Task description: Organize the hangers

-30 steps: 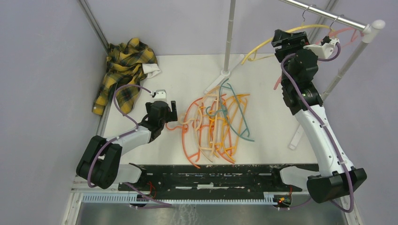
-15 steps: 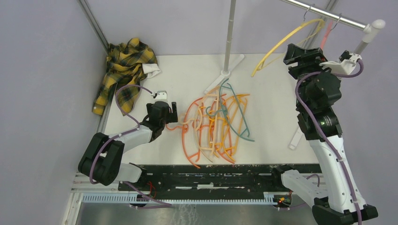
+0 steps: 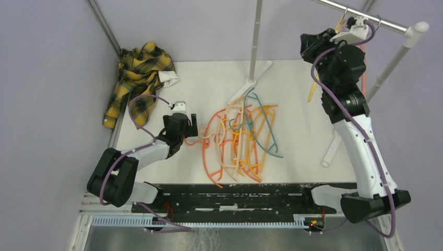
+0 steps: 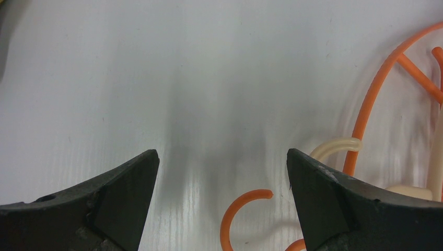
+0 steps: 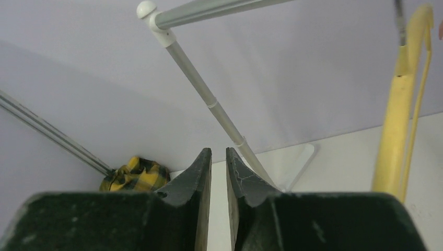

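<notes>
Pickup step: my left claw (image 4: 222, 152) hangs released over 1 orange hanger hook (image 4: 249, 195); next, I judge, lower and pinch it. My right claw (image 5: 218, 150) is clenched, empty.

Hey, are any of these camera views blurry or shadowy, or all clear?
Left wrist view: a soft grey shadow lies on the white table under the open left gripper, and the orange plastic hanger at right looks slightly smeared. Right wrist view: the right gripper is dark and underlit up close; the yellow plastic hanger is blurred. Top external view: even light, no glare.
</notes>
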`<action>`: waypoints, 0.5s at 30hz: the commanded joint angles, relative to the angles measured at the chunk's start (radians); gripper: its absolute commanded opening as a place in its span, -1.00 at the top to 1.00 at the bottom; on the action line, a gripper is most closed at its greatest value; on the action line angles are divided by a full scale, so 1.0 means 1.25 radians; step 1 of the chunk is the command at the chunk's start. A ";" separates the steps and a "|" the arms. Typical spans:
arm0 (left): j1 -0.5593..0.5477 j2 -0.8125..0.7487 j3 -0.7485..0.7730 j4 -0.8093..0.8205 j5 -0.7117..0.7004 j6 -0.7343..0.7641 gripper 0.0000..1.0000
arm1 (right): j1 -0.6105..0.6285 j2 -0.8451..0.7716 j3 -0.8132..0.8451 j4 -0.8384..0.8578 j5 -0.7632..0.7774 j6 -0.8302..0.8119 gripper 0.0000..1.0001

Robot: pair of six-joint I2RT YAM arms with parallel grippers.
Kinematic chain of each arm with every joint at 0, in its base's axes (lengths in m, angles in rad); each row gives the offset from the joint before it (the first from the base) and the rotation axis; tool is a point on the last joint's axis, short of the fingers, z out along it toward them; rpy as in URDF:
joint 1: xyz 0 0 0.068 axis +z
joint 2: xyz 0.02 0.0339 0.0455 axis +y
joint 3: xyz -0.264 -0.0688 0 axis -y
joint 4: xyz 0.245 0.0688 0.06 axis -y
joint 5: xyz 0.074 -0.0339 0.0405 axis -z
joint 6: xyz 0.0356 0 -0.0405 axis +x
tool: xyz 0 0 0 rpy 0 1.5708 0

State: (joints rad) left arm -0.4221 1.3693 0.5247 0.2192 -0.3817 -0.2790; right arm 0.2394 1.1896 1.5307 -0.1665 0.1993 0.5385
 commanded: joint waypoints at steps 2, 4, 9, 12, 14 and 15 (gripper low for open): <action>0.001 0.005 0.026 0.043 0.005 -0.038 -0.98 | -0.002 0.104 0.094 0.012 -0.027 -0.061 0.47; 0.001 0.005 0.027 0.043 0.005 -0.038 -0.98 | -0.002 0.149 0.132 0.000 -0.019 -0.084 0.35; 0.001 0.019 0.030 0.047 0.004 -0.038 -0.98 | 0.027 0.216 0.175 0.012 0.042 -0.211 -0.05; 0.001 0.026 0.033 0.050 0.003 -0.037 -0.98 | 0.046 0.241 0.175 0.036 0.091 -0.307 -0.21; 0.001 0.030 0.033 0.053 0.003 -0.036 -0.98 | 0.050 0.252 0.172 0.050 0.099 -0.360 -0.30; 0.001 0.031 0.033 0.053 0.002 -0.036 -0.98 | 0.053 0.254 0.164 0.065 0.102 -0.388 -0.38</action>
State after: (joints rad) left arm -0.4221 1.4010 0.5285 0.2272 -0.3817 -0.2790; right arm 0.2882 1.5002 1.6962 -0.1844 0.2626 0.2493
